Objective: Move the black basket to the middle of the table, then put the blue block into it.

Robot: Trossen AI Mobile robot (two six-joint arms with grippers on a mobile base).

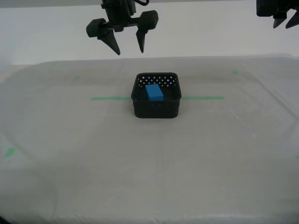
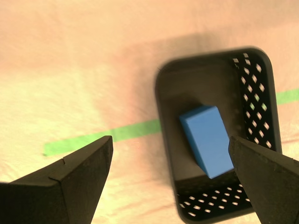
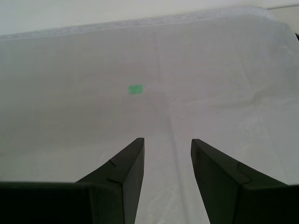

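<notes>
The blue block [image 1: 153, 92] lies inside the black basket [image 1: 157, 109] on the table [image 1: 70, 149]; above, at 11 o'clock, my second gripper [image 1: 127, 46] hangs wide and empty; my first gripper [image 3: 167, 154] is moderately parted, empty.

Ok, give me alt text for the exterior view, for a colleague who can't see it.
A blue block lies inside a black basket standing on a green tape line near the middle of a table covered in pale cloth. My second hand hangs open above the basket, holding nothing; another hand shows partly at the exterior view's upper right corner.
</notes>
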